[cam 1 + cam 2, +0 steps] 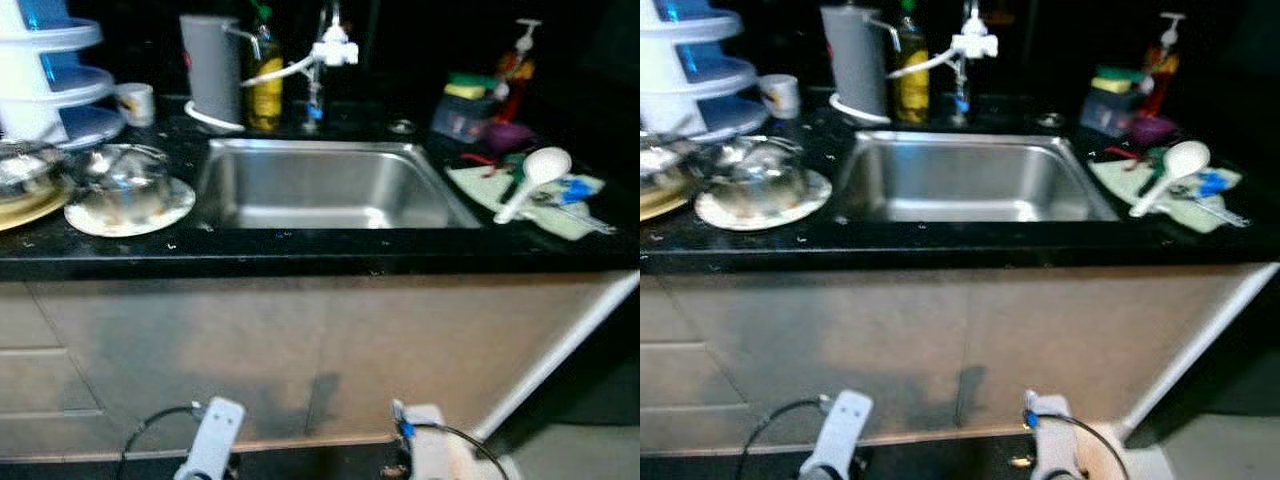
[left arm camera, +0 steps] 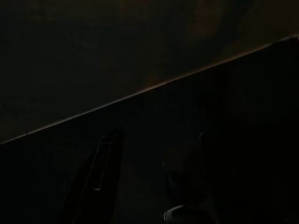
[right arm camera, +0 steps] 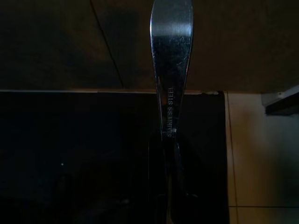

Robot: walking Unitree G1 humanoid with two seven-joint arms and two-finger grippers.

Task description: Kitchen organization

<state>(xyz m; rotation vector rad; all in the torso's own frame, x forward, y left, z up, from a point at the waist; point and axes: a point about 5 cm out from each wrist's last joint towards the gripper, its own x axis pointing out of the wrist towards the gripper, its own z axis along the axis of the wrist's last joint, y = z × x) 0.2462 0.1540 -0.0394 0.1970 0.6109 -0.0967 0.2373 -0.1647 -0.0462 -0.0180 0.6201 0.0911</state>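
A: Two arms hang low in front of the cabinet, both below the counter (image 1: 300, 262) edge. What does the right gripper (image 3: 169, 154) carry?

B: One steel utensil handle (image 3: 171, 70), stamped "stainless steel" — the fingers are clamped on its lower end, and the handle stands out past them toward the cabinet front. I cannot tell which utensil it is; the working end is hidden.

A: Left gripper (image 2: 149, 186)?

B: Wrist view is very dark. Its two fingers stand apart with nothing between them, so I log it as spread and empty, idle.

A: Progress on the tidying?

B: Early, by my judgement. The sink (image 1: 325, 185) is bare, which may count as done. Left of it a steel bowl (image 1: 125, 180) sits on a plate (image 1: 175, 208), with more dishes at the far left edge and a white tiered rack (image 1: 55, 70) behind them. Right of the sink, a white ladle (image 1: 530, 180) and small utensils lie on a cloth (image 1: 560, 215); sponges and bottles crowd the far right corner.

A: Left to do?

B: Place the held utensil somewhere — likely with the cutlery on the right — then clear both sides.
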